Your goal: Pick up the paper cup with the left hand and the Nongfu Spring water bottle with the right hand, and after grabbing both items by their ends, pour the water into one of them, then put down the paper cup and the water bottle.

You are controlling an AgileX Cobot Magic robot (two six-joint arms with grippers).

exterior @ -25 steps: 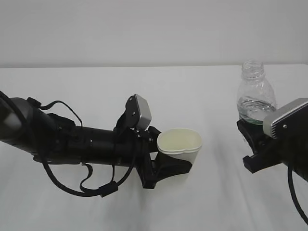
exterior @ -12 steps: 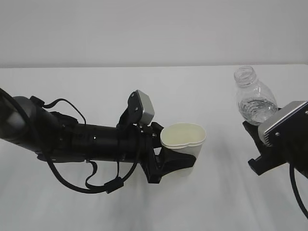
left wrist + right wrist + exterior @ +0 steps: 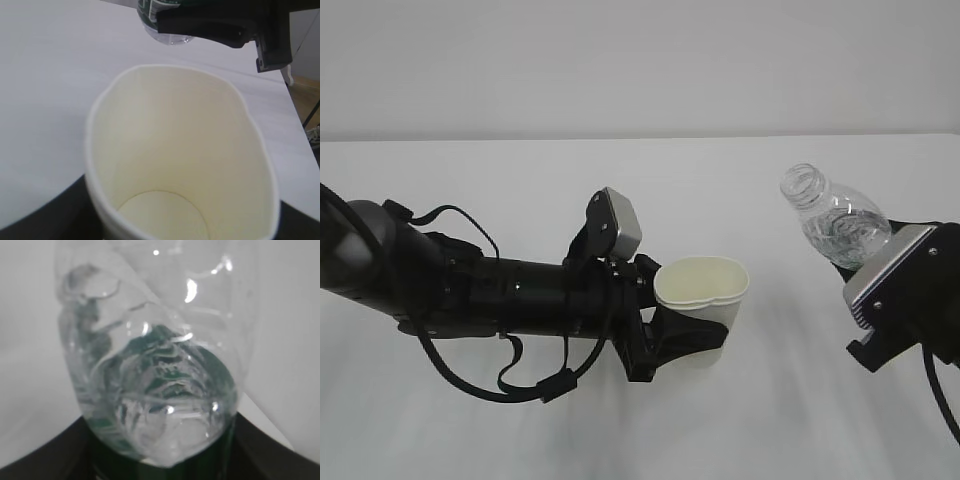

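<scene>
The right hand [image 3: 865, 268], clamped on the Nongfu Spring water bottle [image 3: 835, 222], is tipping its open neck further left toward the paper cup [image 3: 700, 300], well apart at centre. The left hand [image 3: 665, 335] is gripping the cup, squashing its rim. Cup looking empty, so pouring is about starting.

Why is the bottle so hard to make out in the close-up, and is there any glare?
Right wrist view: the bottle fills the frame, soft and out of focus, with bright glints on the plastic. Exterior view: even, flat light, faint shadows, bottle sharp. Left wrist view: the cup slightly soft, its rim looks squeezed.
</scene>
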